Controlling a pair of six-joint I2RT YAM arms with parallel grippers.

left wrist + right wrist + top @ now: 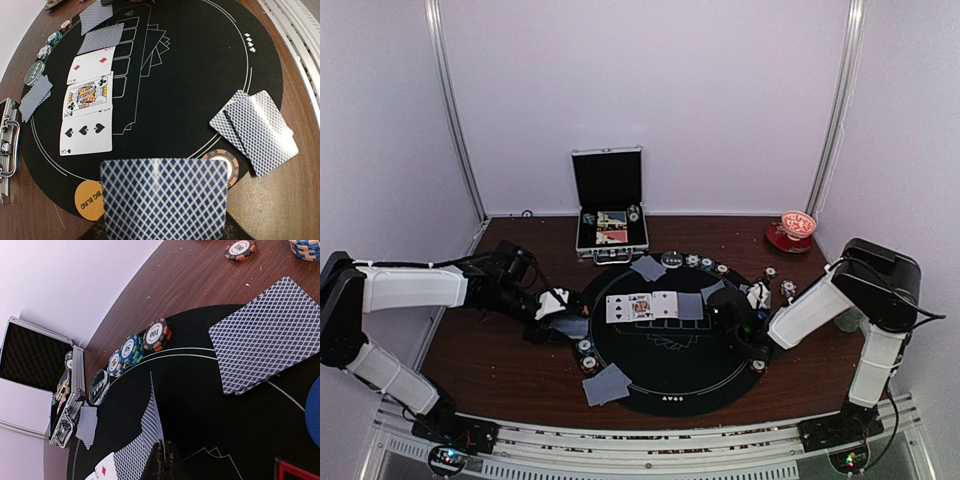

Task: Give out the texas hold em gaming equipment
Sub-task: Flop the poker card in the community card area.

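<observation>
A round black mat (665, 375) carries three face-up playing cards (86, 97) in a row. A fourth, face-down card (150, 437) lies at the row's end, and my right gripper (164, 461) is shut on a fifth card's edge just over the mat. My left gripper (558, 310) hovers at the mat's left rim, part open around blue-backed playing cards (165, 200) that hide its fingers. Face-down pairs lie at the near left (255, 130), far left (35, 97) and right (265, 335). Poker chips (156, 334) line the far rim. An orange Big Blind disc (89, 200) sits beside the held cards.
An open silver case (610, 205) stands at the back of the wooden table. A red dish (790, 235) sits at the back right. A blue disc (314, 412) and loose chips (240, 250) lie on the right. White walls enclose the table.
</observation>
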